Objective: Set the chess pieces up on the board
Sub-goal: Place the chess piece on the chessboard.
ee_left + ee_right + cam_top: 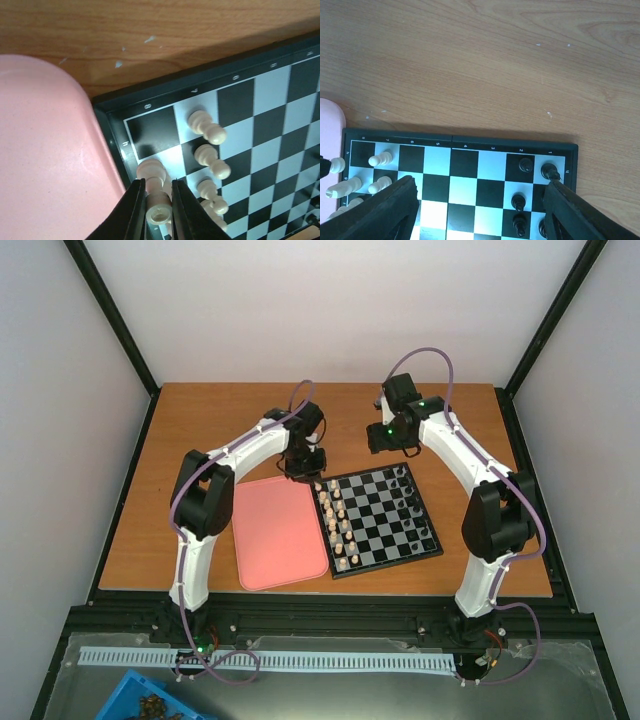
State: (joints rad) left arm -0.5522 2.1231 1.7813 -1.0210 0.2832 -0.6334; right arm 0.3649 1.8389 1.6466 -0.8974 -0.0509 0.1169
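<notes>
Left fingers (134,212) are closed on a cream piece (159,214) at the board's (200,85) far corner, beside the pink tray (45,150). Right fingers (385,210) hang open above the far edge. Placement seems underway; next, seat the piece upright, then release.

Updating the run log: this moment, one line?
left gripper: shut on cream piece, just above board edge | right gripper: open, empty, near board

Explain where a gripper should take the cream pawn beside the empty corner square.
Take the cream pawn by its round head, straight from above, since it stands upright. Put one finger toward the empty corner square, one opposite: another pawn stands close along its row.
</notes>
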